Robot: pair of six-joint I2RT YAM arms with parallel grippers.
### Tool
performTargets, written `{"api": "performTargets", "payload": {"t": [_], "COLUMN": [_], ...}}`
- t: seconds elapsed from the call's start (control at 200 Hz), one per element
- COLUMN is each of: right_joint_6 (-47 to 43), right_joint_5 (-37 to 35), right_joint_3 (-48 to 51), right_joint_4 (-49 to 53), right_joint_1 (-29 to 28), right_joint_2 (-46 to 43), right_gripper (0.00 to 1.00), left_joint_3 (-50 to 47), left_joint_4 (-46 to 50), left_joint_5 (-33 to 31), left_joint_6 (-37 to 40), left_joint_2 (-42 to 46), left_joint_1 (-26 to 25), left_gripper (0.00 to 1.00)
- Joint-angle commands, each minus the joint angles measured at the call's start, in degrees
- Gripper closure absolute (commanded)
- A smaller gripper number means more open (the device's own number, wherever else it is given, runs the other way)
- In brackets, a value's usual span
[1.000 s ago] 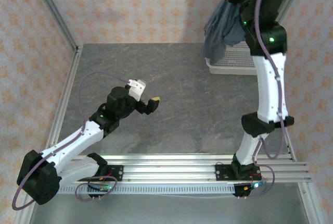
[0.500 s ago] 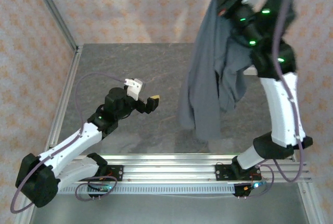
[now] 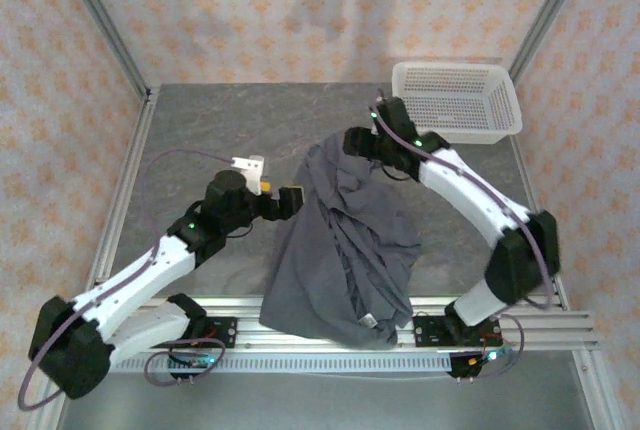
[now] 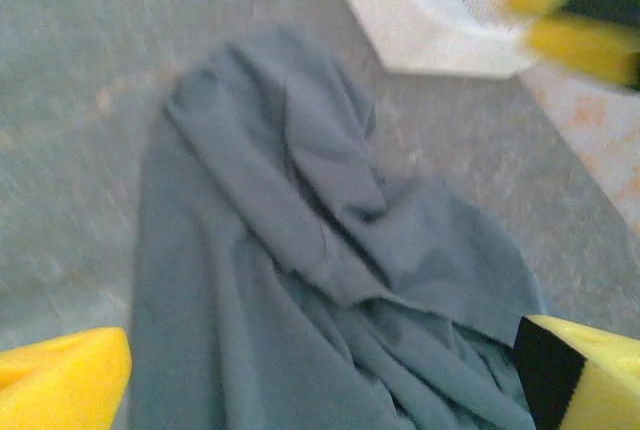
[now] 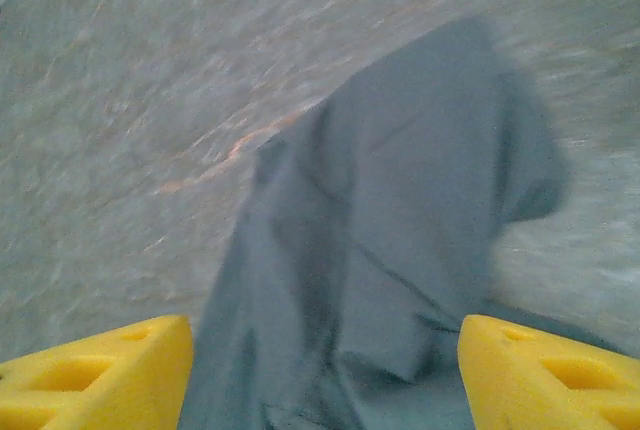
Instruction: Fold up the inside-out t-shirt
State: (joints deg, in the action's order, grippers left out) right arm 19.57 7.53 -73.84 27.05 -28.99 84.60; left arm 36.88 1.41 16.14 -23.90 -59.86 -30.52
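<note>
**Fig. 1.** The dark slate-grey t-shirt lies crumpled at the middle of the table. Its near hem drapes over the front rail, well apart from the white mesh basket in the far right corner. The right gripper hovers over the shirt's far end, its 2 yellow fingers spread and gripping nothing. The left gripper, jaws wide apart, sits just beside the shirt's left edge.

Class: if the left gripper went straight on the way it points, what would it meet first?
Most likely the t-shirt, heaped just ahead of the open left gripper; the basket lies beyond it.
</note>
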Motion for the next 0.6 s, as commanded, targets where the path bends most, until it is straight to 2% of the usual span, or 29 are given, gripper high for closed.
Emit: {"api": "performTargets", "payload": {"t": [0.0,0.08,0.16,0.25,0.305,0.425,0.535,0.595], "right_joint_6": [2.8,3.3,3.9,4.6,5.5,7.1,8.2,8.3], "right_joint_5": [-9.5,-4.1,0.1,-0.3,-0.5,-0.3,-0.7,-1.1], "right_joint_3": [7.8,11.4,13.7,16.4,18.1,20.3,21.7,22.4], "right_joint_4": [-3.9,-3.5,-3.5,-4.5,-5.6,-7.7,-8.3,-8.3], "right_joint_1": [0.8,0.8,0.5,-0.4,-0.5,-0.5,-0.5,-0.5], "right_joint_2": [-4.3,-2.5,-0.1,1.2,1.4,1.0,0.0,-0.8], "right_gripper": [0.29,0.29,0.28,0.28,0.33,0.40,0.41,0.40], "left_joint_3": [1.4,1.5,2.8,4.7,6.4,12.3,20.1,26.0], "left_joint_4": [6.5,8.4,9.0,6.6,5.1,3.6,5.7,9.8], "left_joint_5": [1.4,-2.5,-2.8,-1.3,-1.7,-6.4,-12.6,-13.4], "left_joint_6": [-6.4,-10.2,-10.3,-10.7,-11.9,-14.5,-17.8,-19.2], "left_joint_2": [-4.6,-8.4,-12.6,-16.0,-17.6,-22.5,-30.1,-35.5], "left_joint_1": [-2.5,-3.2,-3.3,-3.3,-3.3,-3.4,-3.1,-2.3], "left_gripper": [0.04,0.10,0.12,0.13,0.15,0.22,0.36,0.44]}}
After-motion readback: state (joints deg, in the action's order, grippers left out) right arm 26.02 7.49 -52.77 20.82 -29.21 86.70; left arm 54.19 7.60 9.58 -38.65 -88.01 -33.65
